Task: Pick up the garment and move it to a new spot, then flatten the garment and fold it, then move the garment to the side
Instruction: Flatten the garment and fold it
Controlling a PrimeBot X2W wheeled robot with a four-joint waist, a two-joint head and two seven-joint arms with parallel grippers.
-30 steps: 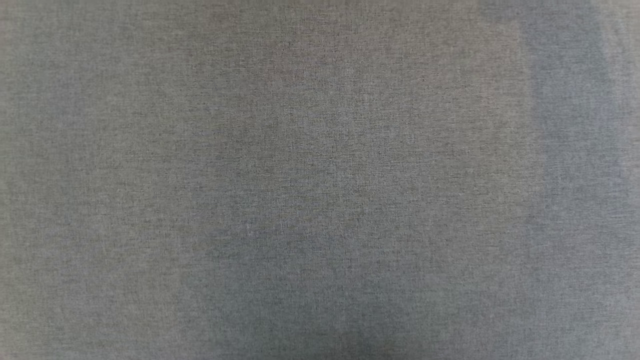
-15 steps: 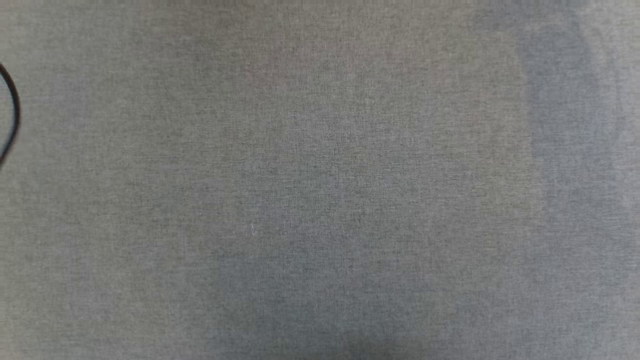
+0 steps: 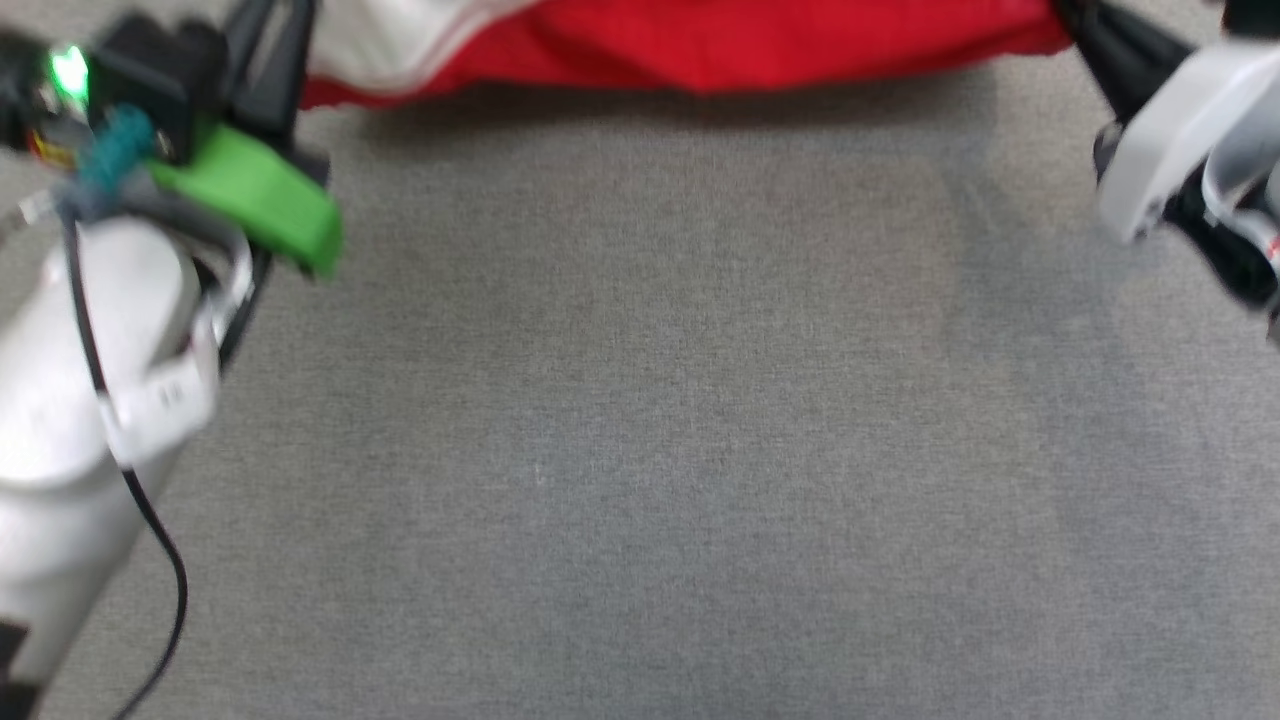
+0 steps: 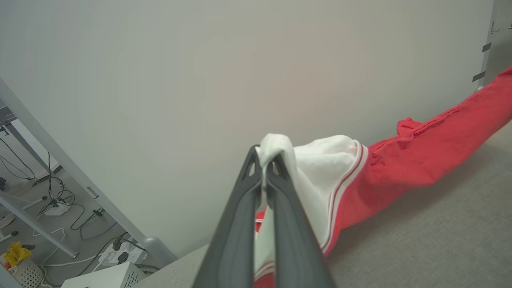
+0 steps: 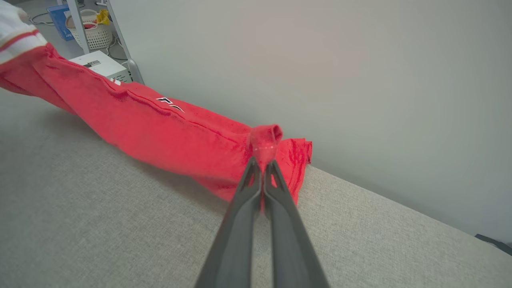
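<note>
I have the shirt strung out between both arms along the far edge of the grey surface, close to the pale wall. The left end effector is pressed together on a bunched bit of the white sleeve, just above the striped trim. The right end effector is likewise pressed together, pinching a small knot of red cloth at the opposite end. Holding it by two far-apart spots like this lets the cloth hang as one long band, not a heap, and I judge that to be the point: stretched wide, it can be laid down with few creases. The middle sags a little and throws a shadow on the surface beneath. From the right wrist view the lowest fold looks very near the surface, but I cannot tell whether it touches. The band is doubled over on itself, with only a scrap of the black lettering peeking out, so it is far from flat. I read this as the flattening step, with folding yet to come. The open stretch of surface nearer to me seems the natural place to set it. Both pinches are small, so I would watch for cloth slipping out if the arms pull further apart.
</note>
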